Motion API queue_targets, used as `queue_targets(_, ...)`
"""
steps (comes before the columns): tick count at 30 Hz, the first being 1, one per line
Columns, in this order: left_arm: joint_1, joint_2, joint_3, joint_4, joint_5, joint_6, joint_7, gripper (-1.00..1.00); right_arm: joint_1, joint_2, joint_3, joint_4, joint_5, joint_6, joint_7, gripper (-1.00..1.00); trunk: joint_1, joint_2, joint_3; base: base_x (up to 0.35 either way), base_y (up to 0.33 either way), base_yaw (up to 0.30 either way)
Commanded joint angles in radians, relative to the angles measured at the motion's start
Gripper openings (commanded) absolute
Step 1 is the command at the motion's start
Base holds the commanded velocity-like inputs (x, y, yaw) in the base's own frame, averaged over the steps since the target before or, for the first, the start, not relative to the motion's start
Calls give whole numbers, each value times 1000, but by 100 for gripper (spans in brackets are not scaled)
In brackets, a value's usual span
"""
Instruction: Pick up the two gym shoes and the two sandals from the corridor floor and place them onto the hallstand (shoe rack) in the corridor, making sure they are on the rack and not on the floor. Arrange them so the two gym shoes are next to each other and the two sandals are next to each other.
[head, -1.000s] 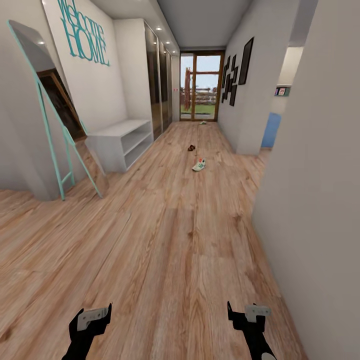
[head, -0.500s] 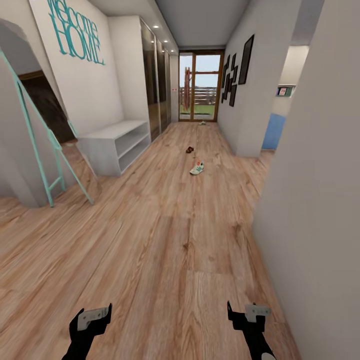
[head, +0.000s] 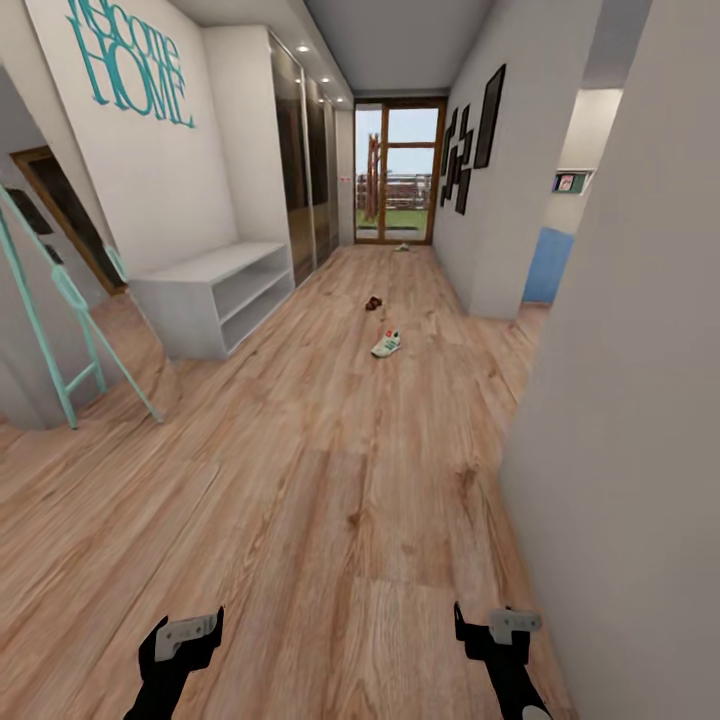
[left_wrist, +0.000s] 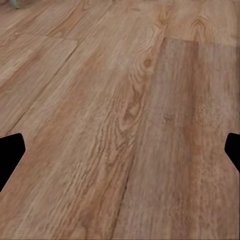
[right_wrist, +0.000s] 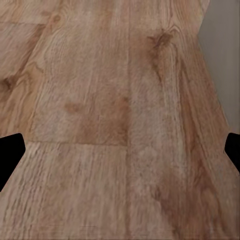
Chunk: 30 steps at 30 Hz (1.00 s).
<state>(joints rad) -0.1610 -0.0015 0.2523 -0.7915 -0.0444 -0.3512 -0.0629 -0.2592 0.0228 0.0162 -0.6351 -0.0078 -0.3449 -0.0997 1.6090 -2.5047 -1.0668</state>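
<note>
Corridor floor (head: 330, 520) of wood-grain planks is seen nearest, with the left gripper (head: 185, 640) and the right gripper (head: 495, 630) held low over it at the near edge, both spread wide and grasping nothing, their black fingertips (left_wrist: 10, 155) far apart over bare boards in the wrist views. Farther along, one gym shoe (head: 387, 344) is seen lying mid-corridor, a sandal (head: 373, 302) just beyond it, and the hallstand (head: 210, 292) is set against the left wall. Farthest, a second gym shoe (head: 402, 247) is seen near the glass door (head: 400, 172).
</note>
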Motion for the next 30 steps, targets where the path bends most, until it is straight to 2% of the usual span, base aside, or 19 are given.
queue_targets(1,0,0,0,0,0,0,0,100,0,0,0,0,0,0,0,100,0,0,0,301,-209,0)
queue_targets(14,0,3,2,0,4,1,0,100,0,1,1,0,0,0,1,100,0,0,0,305,-155,0)
queue_targets(30,0,5,2,0,7,1,0,100,0,2,1,0,0,0,1,100,0,0,0,322,46,0)
